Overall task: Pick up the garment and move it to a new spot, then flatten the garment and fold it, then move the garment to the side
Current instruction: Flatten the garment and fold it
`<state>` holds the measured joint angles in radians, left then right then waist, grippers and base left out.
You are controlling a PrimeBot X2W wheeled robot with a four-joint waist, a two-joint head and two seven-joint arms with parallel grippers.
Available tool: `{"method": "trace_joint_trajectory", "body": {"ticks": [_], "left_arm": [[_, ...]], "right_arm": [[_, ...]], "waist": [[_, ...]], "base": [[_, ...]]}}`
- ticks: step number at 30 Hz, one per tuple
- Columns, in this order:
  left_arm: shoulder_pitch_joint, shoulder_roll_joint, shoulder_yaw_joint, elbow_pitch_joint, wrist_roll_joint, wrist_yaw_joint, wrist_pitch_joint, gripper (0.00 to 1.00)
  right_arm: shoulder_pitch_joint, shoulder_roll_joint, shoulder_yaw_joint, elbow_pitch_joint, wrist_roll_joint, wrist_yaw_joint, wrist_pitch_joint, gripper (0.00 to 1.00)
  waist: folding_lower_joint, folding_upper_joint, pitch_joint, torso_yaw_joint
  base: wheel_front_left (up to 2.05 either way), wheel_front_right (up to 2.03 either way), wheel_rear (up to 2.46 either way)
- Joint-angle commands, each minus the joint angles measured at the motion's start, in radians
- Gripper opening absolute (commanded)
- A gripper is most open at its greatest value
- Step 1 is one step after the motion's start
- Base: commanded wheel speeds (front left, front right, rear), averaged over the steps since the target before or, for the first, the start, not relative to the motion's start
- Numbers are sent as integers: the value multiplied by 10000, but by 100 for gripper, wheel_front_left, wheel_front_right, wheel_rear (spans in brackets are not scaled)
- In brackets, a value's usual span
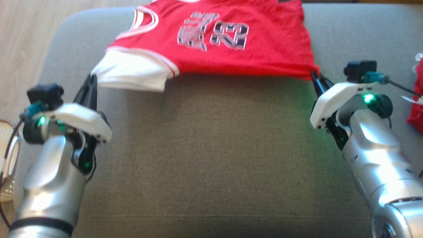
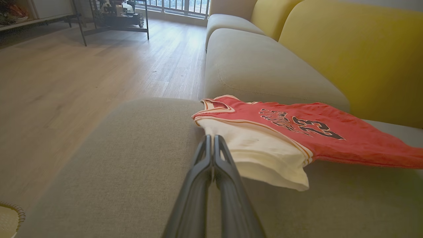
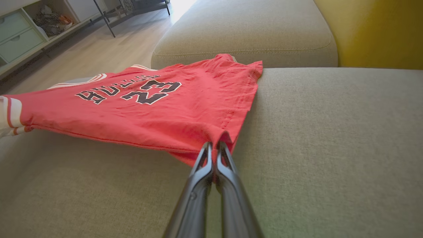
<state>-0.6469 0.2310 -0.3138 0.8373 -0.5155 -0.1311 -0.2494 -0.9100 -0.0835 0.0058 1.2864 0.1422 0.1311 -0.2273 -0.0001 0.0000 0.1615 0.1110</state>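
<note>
Two pincers, both clamped tight on the red jersey (image 1: 264, 53)! The left gripper (image 1: 93, 80) bites the white sleeve corner and the right gripper (image 1: 315, 76) nips the red hem corner. The near edge is stretched between them, just off the grey cushion (image 1: 211, 148). Another red cloth (image 1: 417, 114) lies well off right. A yellow backrest (image 2: 357, 56) rises behind.

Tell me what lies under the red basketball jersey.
The grey fabric sofa cushion lies beneath the red basketball jersey. Its near edge is raised in the fingers of the left gripper and right gripper, showing cushion below. The far part hides the rest.
</note>
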Motion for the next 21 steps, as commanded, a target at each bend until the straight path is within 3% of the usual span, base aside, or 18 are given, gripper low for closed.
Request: {"method": "trace_joint_trajectory", "body": {"ticks": [1,7,16,21], "left_arm": [[-43,607,258,-492,150,28,-123,0],[975,802,-137,-1061,486,42,-88,0],[2035,1336,-987,-2242,504,14,767,0],[2961,2136,-1746,-3584,-163,7,1755,0]], "right_arm": [[-29,44,392,-229,80,-4,-17,0],[376,-220,1177,-225,128,-4,-105,0],[960,-511,2193,-181,288,-4,-13,0],[1415,-624,3154,-339,732,-4,340,0]], "waist": [[1,0,-360,-27],[1,0,-751,74],[1,0,-1100,138],[1,0,-1373,74]], "base": [[0,0,0],[0,0,0],[0,0,0],[0,0,0]]}}
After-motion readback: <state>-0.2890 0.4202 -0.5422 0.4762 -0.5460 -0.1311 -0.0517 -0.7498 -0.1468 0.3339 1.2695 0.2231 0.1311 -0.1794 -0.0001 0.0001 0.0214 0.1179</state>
